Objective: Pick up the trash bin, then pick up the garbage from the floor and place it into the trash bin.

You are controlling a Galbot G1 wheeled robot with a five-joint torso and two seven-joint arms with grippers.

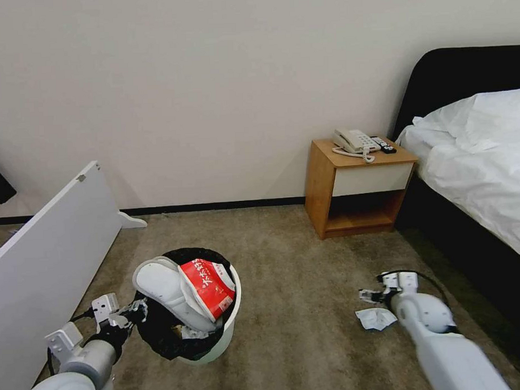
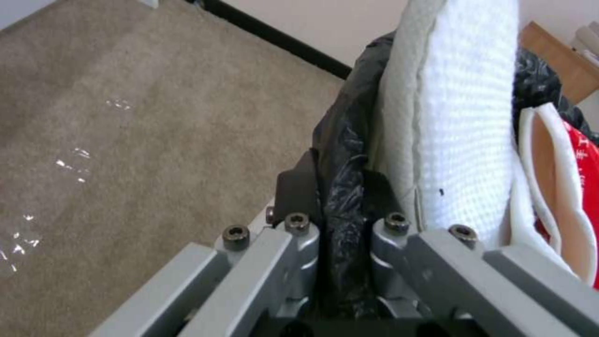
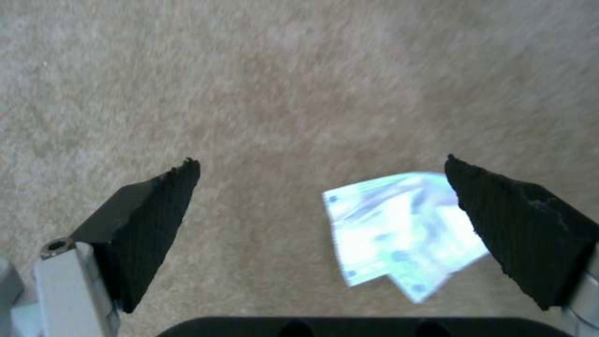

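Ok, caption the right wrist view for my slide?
Open right hand poised above white paper litter on the carpet.

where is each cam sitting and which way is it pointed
Head view: on the robot's head, looking forward and down at the floor; both arms show.
Left wrist view: on the left wrist, along the left gripper shut on the trash bin rim.
Right wrist view: on the right wrist, looking down past the open right gripper at a white wrapper.
Head and left wrist views share the slipper.

Lower left of the head view, the white trash bin (image 1: 222, 338) with black liner hangs from the left gripper above grey-brown carpet (image 1: 296, 262), holding a white slipper (image 1: 161, 286) and red packet (image 1: 209, 288). A white wrapper (image 1: 375, 319) lies flat lower right.
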